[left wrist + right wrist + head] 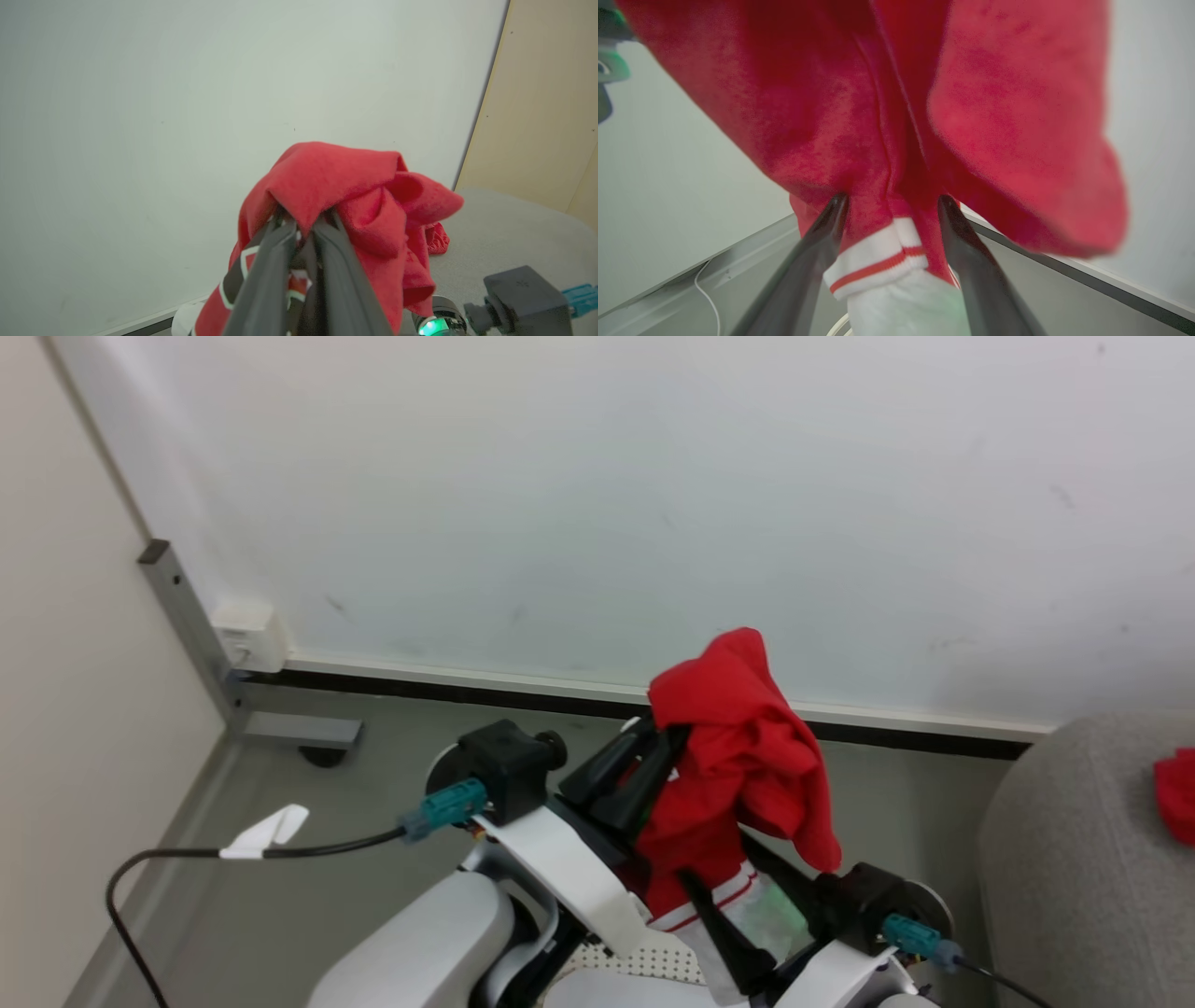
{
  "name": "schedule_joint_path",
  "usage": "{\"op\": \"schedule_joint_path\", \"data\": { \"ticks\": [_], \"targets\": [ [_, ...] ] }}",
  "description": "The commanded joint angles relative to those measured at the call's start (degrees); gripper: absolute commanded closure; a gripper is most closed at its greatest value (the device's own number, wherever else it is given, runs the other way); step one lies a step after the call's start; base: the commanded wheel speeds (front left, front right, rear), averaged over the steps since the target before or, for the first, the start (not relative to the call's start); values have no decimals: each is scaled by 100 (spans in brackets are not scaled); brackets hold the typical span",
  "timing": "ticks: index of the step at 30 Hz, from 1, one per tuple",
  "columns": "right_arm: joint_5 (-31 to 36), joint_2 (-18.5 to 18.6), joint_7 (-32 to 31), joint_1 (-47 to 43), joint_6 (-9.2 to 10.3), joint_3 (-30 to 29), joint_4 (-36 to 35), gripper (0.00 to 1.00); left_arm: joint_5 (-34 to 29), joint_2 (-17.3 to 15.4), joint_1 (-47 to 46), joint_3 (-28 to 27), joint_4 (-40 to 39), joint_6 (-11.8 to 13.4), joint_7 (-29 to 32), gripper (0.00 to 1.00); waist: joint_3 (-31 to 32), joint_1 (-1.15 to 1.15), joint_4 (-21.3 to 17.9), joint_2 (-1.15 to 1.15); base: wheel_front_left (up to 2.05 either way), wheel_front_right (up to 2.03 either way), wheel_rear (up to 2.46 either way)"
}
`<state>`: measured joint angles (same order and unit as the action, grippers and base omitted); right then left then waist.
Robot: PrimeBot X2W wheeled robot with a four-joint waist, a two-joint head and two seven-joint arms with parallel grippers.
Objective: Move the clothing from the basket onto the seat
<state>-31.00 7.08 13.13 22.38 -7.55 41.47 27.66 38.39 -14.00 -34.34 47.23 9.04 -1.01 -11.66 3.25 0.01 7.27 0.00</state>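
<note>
Clothing (747,747) hanging above basket (644,959), left gripper (303,223) clamped on its red folds, right gripper (889,200) spread wide astride the hanging cuff; best carried rightward to seat (1074,859), hem kept from snagging

From the head: looking down onto wall (653,476) and floor (280,915). From the left wrist: close, facing that wall. From the right wrist: nearer still, hard against cloth. Shared by all: the red clothing (738,747).
</note>
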Motion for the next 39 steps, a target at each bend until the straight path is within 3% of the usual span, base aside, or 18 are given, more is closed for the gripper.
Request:
{"op": "schedule_joint_path", "data": {
  "ticks": [1, 8, 9, 11, 27, 28, 29, 30, 39],
  "targets": [
    [-41, -8, 17, 73, 13, 46, 41, 0, -40, 19, -1, 2, -20, -20, 7, 100, 52, -1, 131, 0, 0, 0, 0],
    [-415, -135, 173, 447, 13, 567, 664, 0, -31, 160, 32, 219, -68, -68, 120, 100, 130, -1, 487, 0, 0, 0, 0],
    [-448, -159, 196, 476, 13, 558, 721, 19, -23, 162, 43, 231, -73, -60, 134, 100, 138, -1, 522, 0, 0, 0, 0],
    [-478, -202, 203, 514, 13, 534, 786, 100, 0, 152, 63, 234, -79, -37, 144, 100, 148, -1, 576, 0, 0, 0, 0],
    [-146, -313, 209, 79, 13, -68, 214, 100, 124, -54, 165, 91, 115, 84, 68, 100, 77, -1, 438, 0, 0, 0, 0],
    [-121, -329, 208, 28, 13, -126, 171, 100, 124, -57, 178, 100, 125, 88, 65, 87, 74, -1, 422, 0, 0, 0, 0],
    [-89, -341, 208, -11, 13, -192, 119, 100, 125, -60, 190, 107, 129, 83, 65, 56, 71, -1, 404, 0, 0, 0, 0],
    [-55, -352, 208, -48, 13, -247, 72, 100, 124, -65, 197, 119, 126, 80, 60, 0, 69, -1, 382, 0, 0, 0, 0],
    [307, -378, 210, -260, 13, -879, -288, 100, 41, -181, 367, 223, -158, 77, 1, 0, 20, -1, 67, 0, 0, 0, 0]
  ]
}}
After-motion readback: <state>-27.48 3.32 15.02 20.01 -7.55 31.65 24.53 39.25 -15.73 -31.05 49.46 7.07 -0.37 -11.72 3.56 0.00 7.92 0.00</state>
